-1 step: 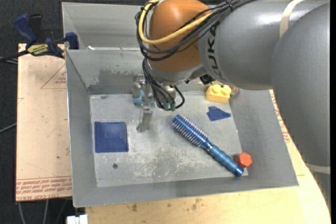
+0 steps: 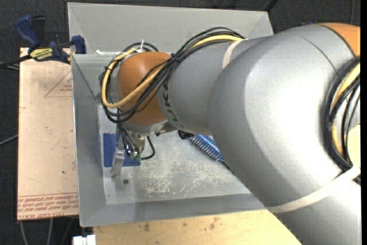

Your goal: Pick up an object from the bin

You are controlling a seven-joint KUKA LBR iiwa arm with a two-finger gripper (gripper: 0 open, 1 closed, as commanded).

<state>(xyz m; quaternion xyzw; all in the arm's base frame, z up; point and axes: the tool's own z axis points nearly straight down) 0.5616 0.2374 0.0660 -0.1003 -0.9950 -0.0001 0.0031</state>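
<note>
Big grey arm [image 2: 258,100] with orange wrist cover reaches across grey metal bin [image 2: 172,26] from right. Blue ribbed oblong thing [image 2: 206,146] near bin centre, partly under arm. Flat blue rectangular piece [image 2: 108,149] at left front corner, end effector [image 2: 122,159] low over it; released or clenched, cannot tell.

I count two blue things: one flat block [image 2: 108,150] beside the gripper [image 2: 125,159], one ribbed piece [image 2: 207,147] well apart from it.
</note>
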